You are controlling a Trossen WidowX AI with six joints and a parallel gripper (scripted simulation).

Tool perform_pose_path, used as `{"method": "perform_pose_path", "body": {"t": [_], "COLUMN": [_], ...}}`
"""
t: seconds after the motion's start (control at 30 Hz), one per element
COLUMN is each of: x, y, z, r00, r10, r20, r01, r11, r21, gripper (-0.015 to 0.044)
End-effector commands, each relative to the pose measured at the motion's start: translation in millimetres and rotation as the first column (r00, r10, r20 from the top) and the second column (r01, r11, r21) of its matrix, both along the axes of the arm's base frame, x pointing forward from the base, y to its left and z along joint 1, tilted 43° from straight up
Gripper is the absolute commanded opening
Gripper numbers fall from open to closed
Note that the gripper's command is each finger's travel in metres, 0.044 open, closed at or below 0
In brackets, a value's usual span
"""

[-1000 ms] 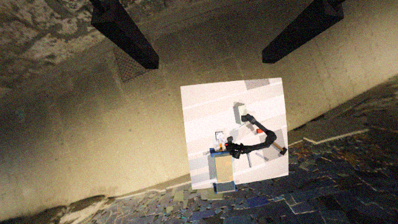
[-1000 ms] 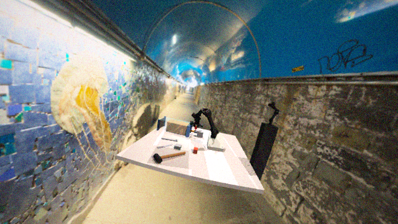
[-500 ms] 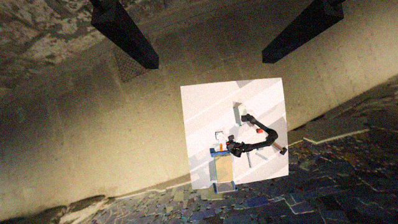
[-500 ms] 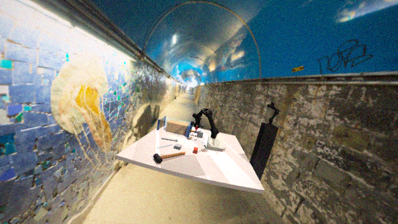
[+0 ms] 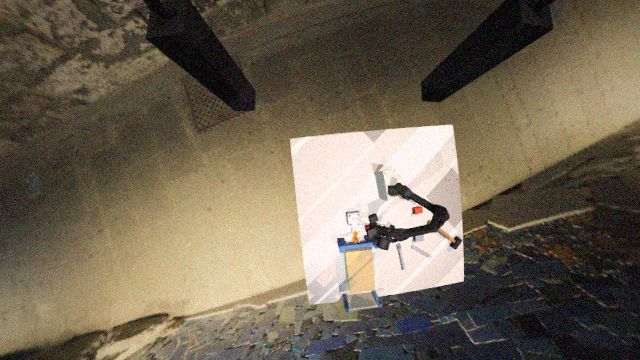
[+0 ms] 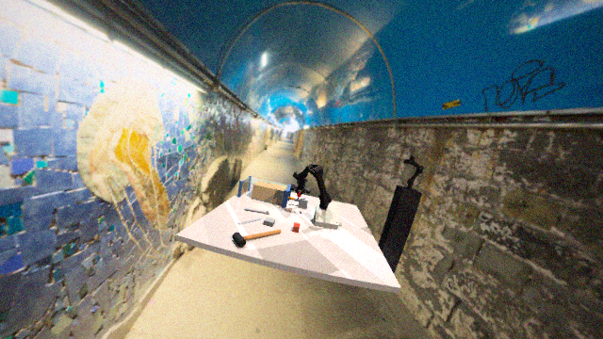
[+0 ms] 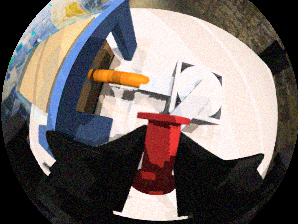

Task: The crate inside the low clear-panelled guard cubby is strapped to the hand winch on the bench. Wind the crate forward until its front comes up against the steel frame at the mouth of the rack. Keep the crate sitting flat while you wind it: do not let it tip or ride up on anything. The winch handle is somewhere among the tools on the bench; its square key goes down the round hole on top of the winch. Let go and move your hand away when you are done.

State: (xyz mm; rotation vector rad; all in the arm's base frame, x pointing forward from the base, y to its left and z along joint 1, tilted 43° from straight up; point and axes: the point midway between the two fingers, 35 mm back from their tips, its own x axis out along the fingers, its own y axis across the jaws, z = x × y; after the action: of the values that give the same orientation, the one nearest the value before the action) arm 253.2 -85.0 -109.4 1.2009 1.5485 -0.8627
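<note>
My gripper [image 7: 160, 131] [image 5: 369, 228] is shut on the red grip [image 7: 162, 137] [image 6: 299, 193] of the winch handle. The handle's pale arm [image 7: 191, 101] runs from the grip across the round top of the white winch [image 7: 216, 116] [image 5: 353, 218]; the key and hole are not visible. The tan crate [image 5: 360, 270] [image 6: 270, 195] shows through the cubby's clear panels and looks flat. Its front is close behind the blue steel frame [image 7: 70, 70] [image 5: 350, 246]; contact cannot be told. An orange bar [image 7: 119, 78] [image 5: 355, 237] sticks out from the frame's mouth towards the winch.
A black-headed mallet [image 5: 447, 237] [image 6: 262, 235], two grey rods [image 5: 400, 256] [image 5: 420, 250], a grey block [image 6: 268, 222] and a red block [image 5: 417, 210] [image 6: 296, 228] lie on the bench. A grey-green block [image 5: 381, 185] stands beside the arm's base.
</note>
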Motion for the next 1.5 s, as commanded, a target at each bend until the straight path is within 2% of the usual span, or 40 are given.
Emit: {"method": "perform_pose_path", "body": {"t": [0.0, 1.47], "x": [-10, -61], "y": [3, -1], "z": [3, 11], "r00": [1.000, 1.000], "r10": [0.004, 0.004], "r20": [-0.016, -0.019], "r01": [-0.004, -0.004], "r11": [1.000, 1.000], "r21": [0.009, 0.008], "gripper": [0.0000, 0.0000]}}
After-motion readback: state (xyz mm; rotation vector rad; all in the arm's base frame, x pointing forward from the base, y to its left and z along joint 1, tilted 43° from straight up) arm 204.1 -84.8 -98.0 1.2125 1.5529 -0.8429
